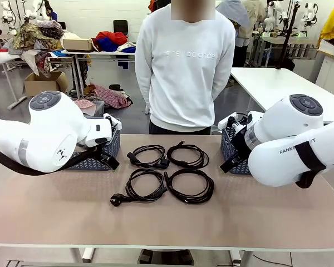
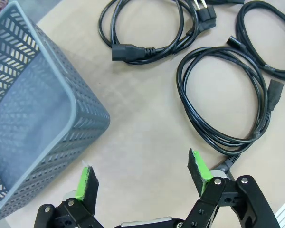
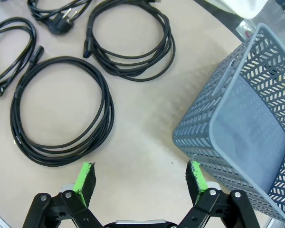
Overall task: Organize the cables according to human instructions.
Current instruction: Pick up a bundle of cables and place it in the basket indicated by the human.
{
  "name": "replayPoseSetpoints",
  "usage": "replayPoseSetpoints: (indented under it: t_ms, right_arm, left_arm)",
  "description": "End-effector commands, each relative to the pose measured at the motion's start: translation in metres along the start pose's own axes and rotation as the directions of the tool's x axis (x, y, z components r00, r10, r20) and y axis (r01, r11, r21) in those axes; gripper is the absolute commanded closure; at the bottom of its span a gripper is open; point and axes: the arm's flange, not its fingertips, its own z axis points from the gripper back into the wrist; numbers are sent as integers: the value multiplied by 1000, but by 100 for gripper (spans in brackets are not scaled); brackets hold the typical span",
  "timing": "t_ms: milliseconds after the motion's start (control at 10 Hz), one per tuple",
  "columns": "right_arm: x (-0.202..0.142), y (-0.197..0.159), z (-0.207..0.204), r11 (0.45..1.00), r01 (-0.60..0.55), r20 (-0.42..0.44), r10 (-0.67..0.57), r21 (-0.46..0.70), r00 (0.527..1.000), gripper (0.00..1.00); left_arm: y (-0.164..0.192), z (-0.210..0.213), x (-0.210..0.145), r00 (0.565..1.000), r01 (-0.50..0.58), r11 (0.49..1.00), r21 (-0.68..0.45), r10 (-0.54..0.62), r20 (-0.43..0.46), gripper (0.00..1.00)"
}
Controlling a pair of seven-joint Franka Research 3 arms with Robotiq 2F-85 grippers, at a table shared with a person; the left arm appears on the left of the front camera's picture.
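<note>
Hovering: my left gripper point(image 2: 140, 165) and right gripper point(image 3: 140, 165) are spread wide, both empty. Four thin black coiled power cords point(image 1: 166, 189) lie mid-table, two by two, between two grey plastic mesh baskets point(image 2: 61, 142) point(image 3: 213, 137). Bare tan tabletop point(image 1: 167, 228) surrounds the coils. My white right arm point(image 1: 295, 150) reads "RANK".

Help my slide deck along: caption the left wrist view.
Open left gripper poised between a grey mesh basket and coiled black cables.
</note>
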Motion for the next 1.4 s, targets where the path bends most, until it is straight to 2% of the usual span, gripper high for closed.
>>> replayPoseSetpoints:
  t_ms: [0,300,500,900,1300]
  right_arm:
    - [4,-17,16,999,-30,14,30,40,999,0]
    - [11,-41,46,992,-72,51,66,106,996,0]
    - [14,-57,62,982,-86,81,74,169,994,0]
    - [18,-109,94,948,-130,178,80,290,981,0]
    - [16,-145,103,922,-159,267,63,354,962,0]
  left_arm:
    - [12,20,5,1000,11,1000,-22,-10,21,0]
    - [34,57,15,997,60,996,-60,-56,60,0]
    - [52,72,21,992,108,986,-128,-98,79,0]
    - [96,95,31,954,286,924,-253,-251,164,0]
    - [137,108,34,938,311,890,-333,-231,259,0]
